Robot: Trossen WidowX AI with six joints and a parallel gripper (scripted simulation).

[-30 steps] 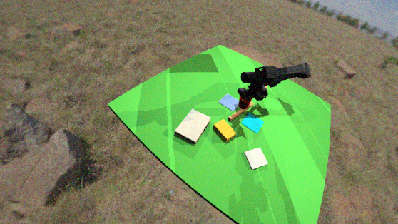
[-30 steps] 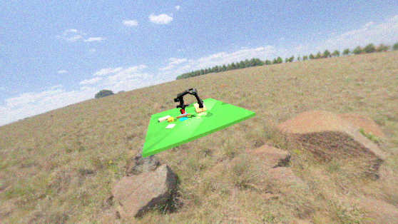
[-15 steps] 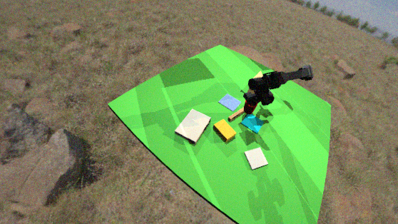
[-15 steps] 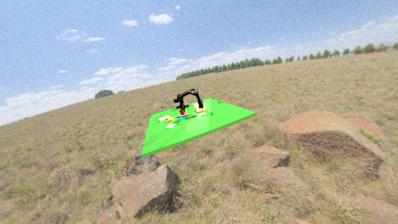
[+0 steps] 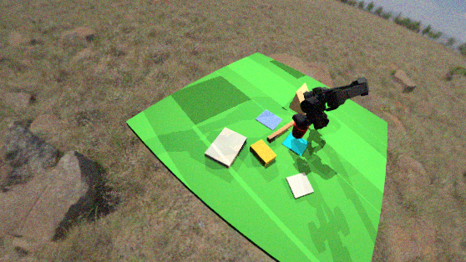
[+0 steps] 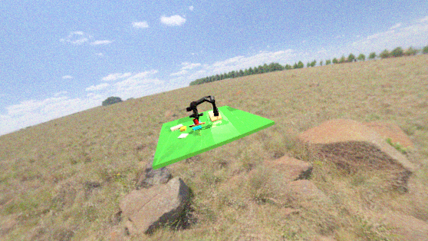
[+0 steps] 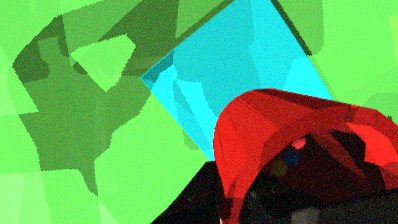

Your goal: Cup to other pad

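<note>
Sitting clamped in the claw (image 5: 301,125): red cup (image 5: 299,126), above cyan pad (image 5: 295,144).

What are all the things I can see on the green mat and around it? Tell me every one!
Cup: one, red, held in the air above the cyan pad.
Marbles: a few inside the cup, one pink and one blue plain to see.
Cyan pad: one, flat on the mat under the cup.
Pale blue pad: one, left of the cup.
Hammer: one, with a tan wooden handle, between the two pads.
Yellow block: one, mid-mat.
Beige slab: one, left of the yellow block.
White tile: one, nearest the front.
Tan wedge: one, behind the arm.
Green mat: one.
Rocks: several, brown, in the grass.
Gripper: one, black, shut on the cup.
</note>
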